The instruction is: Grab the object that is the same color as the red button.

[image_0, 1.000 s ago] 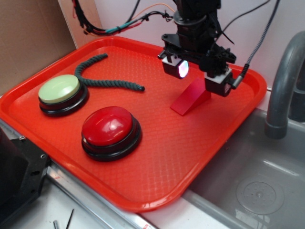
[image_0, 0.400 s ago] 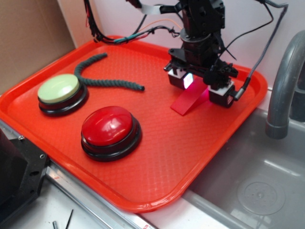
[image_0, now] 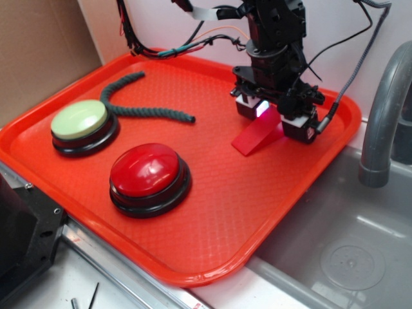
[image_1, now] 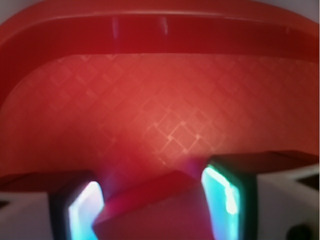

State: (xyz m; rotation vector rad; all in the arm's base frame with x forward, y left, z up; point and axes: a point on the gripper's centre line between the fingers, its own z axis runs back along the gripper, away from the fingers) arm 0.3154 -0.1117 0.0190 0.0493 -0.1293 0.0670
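Currently, from my remote station, I see the pincer lowered onto the tray in the upper right of the exterior frame, its two fingers standing on either side of the tall end of the red wedge. The fingers are closed against the block's sides. In the wrist view the left pad and the right pad glow bluish, and the wedge fills the gap between them at the bottom centre of the frame. No strip of tray floor shows between the wedge and either pad, so both pads appear to touch the block. That view is blurred.

The wedge lies flat on the tray, its thin end pointing toward the lower left of the exterior frame.

The red button sits on its black base left of centre, well apart from the wedge. The pale green button sits nearer the left edge, just beside the red one. A dark green rope lies curved across the upper left part of the tray.

A grey sink fills the lower right of the frame, with a grey faucet rising at the right edge.
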